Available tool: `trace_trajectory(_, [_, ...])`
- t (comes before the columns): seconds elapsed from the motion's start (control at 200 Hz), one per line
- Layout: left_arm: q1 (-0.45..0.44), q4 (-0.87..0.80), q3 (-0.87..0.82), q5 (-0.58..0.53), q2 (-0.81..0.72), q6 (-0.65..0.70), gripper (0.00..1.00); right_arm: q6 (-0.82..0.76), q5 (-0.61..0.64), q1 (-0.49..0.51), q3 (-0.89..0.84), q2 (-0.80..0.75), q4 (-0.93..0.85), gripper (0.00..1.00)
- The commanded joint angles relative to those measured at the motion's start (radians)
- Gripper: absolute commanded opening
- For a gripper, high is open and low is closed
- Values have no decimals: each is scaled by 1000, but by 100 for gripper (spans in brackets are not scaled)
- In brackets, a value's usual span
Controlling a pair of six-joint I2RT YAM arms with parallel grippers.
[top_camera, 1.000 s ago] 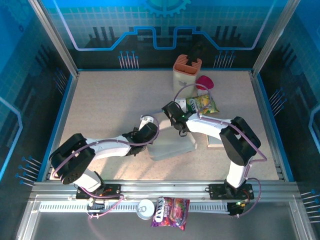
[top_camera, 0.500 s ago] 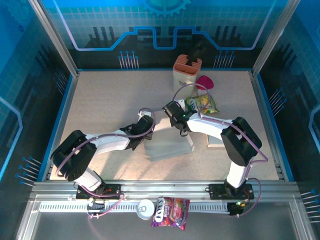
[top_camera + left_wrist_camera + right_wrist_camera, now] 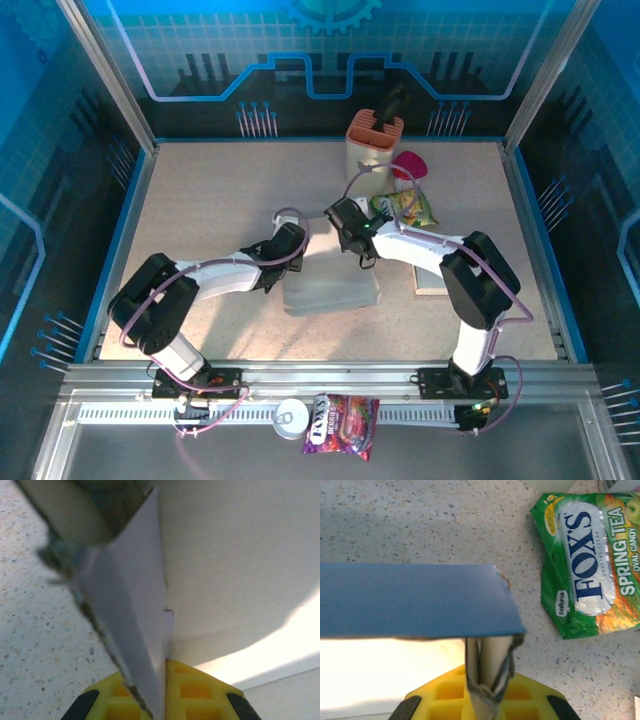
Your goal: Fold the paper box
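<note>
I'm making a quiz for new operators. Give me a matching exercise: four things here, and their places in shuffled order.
1 paper box
2 green candy bag
3 purple candy bag
4 orange-topped container

A upright at the far edge of the table
B on the near rail
C mid-table
D lying flat beyond the box, to the right

Pairs: 1-C, 2-D, 3-B, 4-A

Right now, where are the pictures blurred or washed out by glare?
Left wrist: the edge of the paper box nearest the lens is blurred, with a washed-out band at lower right. Right wrist: the candy bag is sharp, glare at lower left. Top external: even and sharp.
</note>
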Motion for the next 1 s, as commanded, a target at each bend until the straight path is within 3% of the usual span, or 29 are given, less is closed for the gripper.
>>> trace_trajectory(0.0, [-45,-101,81,-112,22,-96,0,14,-67,28,36,37,-49,0])
trace_trajectory(0.205, [-102,-350,208,-298,116,-299,0,44,-68,43,50,45,-61,0])
trace_trajectory(0.32, [-103,-376,230,-297,155,-352,0,54,-55,50,52,47,-62,0])
trace_trajectory(0.445, [-103,-311,210,-272,134,-326,0,54,-56,51,39,43,-49,0])
trace_trajectory(0.645, [-99,-129,139,-186,48,-176,0,41,-55,51,24,33,-28,0])
trace_trajectory(0.775, [-67,-119,135,-90,27,-148,21,37,-63,49,23,37,-20,0])
trace_trajectory(0.905, [-41,-105,113,-48,-6,-131,29,32,-65,49,28,39,-23,0])
trace_trajectory(0.995, [-30,-107,113,-39,-21,-108,30,32,-68,45,31,39,-29,0])
